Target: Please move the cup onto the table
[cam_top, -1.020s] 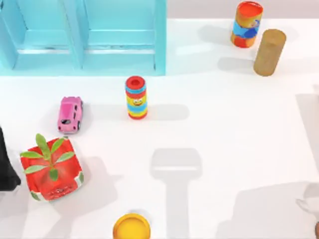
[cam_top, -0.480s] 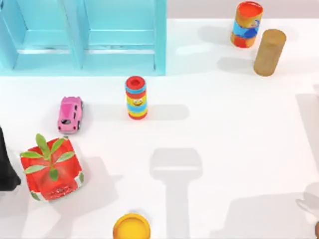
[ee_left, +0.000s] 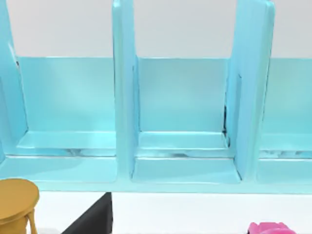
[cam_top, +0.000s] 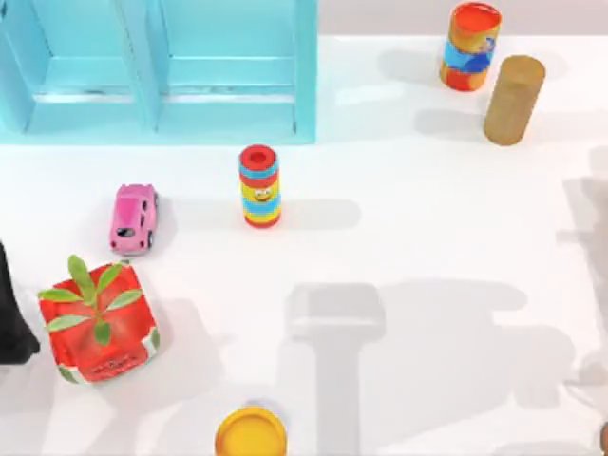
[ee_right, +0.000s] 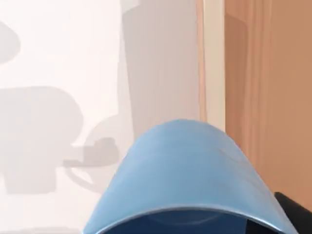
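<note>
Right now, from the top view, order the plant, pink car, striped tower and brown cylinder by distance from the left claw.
1. Plant, beside the left claw.
2. Pink car, left side.
3. Striped tower, middle.
4. Brown cylinder, far right.

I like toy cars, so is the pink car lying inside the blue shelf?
No, the pink car sits on the white table, out in front of the light-blue shelf and apart from it.

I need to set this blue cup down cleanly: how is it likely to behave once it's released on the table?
The cup looks smooth and plastic-like, so it is probably light, rigid and somewhat slippery. It has no visible handle and curved walls, so on its side it would likely roll across the flat white table. Released tilted rather than upright, it may well tip.
</note>
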Action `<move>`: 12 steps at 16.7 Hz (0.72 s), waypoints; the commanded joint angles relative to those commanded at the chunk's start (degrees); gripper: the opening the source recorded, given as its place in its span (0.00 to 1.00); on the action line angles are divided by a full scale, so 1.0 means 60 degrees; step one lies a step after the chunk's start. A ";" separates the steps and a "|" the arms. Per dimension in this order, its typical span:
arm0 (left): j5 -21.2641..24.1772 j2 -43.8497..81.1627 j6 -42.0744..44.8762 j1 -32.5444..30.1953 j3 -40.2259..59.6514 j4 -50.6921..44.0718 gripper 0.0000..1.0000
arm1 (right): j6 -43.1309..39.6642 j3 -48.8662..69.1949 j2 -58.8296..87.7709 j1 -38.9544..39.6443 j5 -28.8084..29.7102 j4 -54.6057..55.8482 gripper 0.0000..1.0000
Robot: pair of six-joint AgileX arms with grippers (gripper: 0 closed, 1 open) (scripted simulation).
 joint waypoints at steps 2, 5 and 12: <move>0.0000 0.0000 0.0000 0.0000 0.0000 0.0000 1.00 | 0.1600 0.0770 0.0726 0.1393 -0.0055 0.0090 0.00; 0.0000 0.0000 0.0000 0.0000 0.0000 0.0000 1.00 | 0.3936 0.1610 0.1612 0.3625 -0.0043 0.0201 0.00; 0.0000 0.0000 0.0000 0.0000 0.0000 0.0000 1.00 | 0.6495 0.2084 0.2393 0.7023 0.0241 0.0263 0.00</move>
